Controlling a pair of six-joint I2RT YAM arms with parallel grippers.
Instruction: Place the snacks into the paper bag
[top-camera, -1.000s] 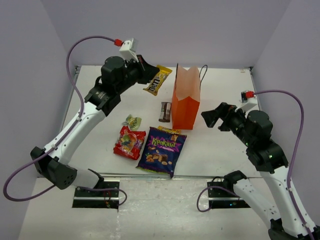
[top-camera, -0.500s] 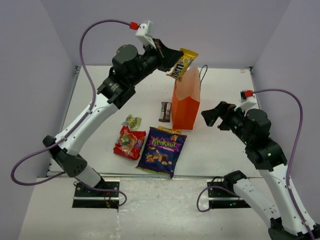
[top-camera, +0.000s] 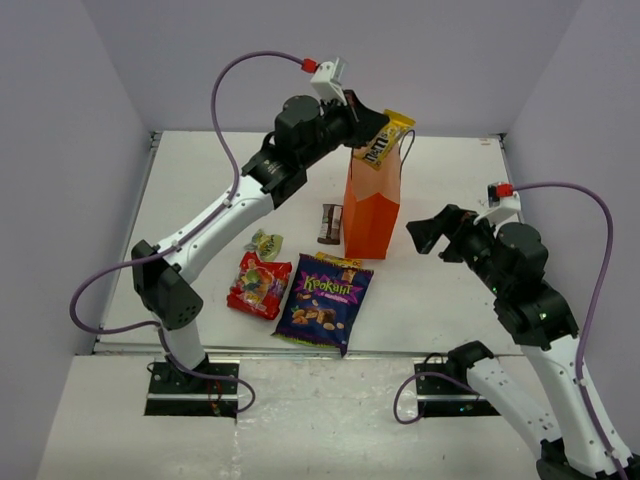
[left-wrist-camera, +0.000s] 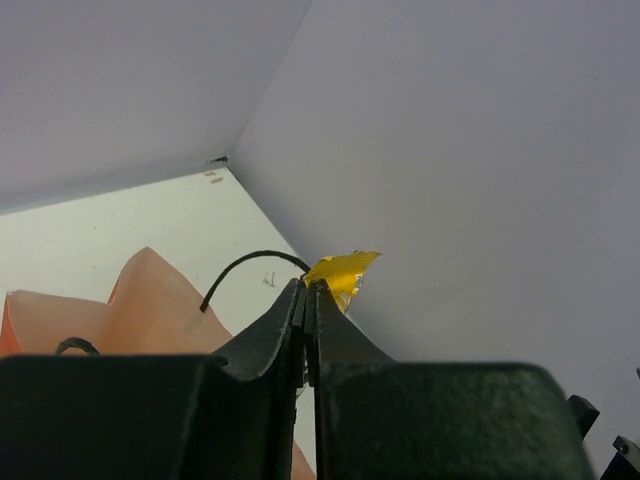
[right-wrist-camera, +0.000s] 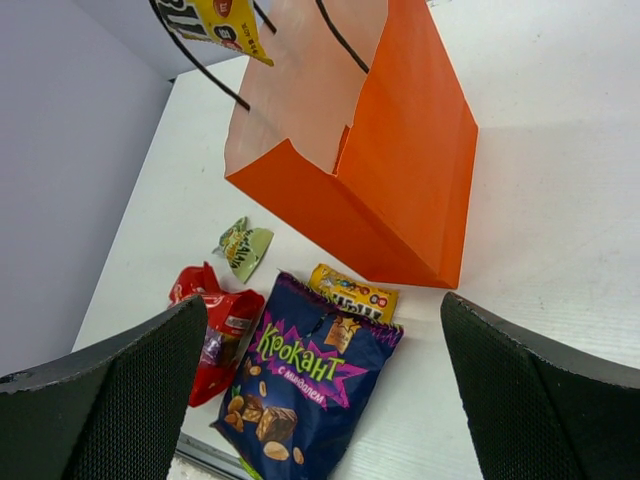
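The orange paper bag (top-camera: 372, 205) stands upright and open at mid table; it also shows in the right wrist view (right-wrist-camera: 400, 170) and the left wrist view (left-wrist-camera: 140, 300). My left gripper (top-camera: 372, 125) is shut on the small yellow pack (top-camera: 386, 141), which hangs just above the bag's mouth. The left wrist view shows the jaws (left-wrist-camera: 308, 290) pinched on its yellow edge (left-wrist-camera: 342, 270). My right gripper (top-camera: 425, 235) is open and empty, right of the bag. The purple nut bag (top-camera: 323, 305), red bag (top-camera: 259, 284), orange pack (top-camera: 338, 262), brown bar (top-camera: 330, 223) and green wrapper (top-camera: 265, 243) lie on the table.
The orange pack (right-wrist-camera: 352, 293) lies partly under the purple bag's (right-wrist-camera: 300, 385) top edge, against the paper bag's front. The brown bar lies close to the bag's left side. Black cord handles (right-wrist-camera: 340, 35) stick up from the bag. Walls close in the table.
My left arm has swung the held yellow pack right, to above the bag's mouth. The right arm has barely moved.
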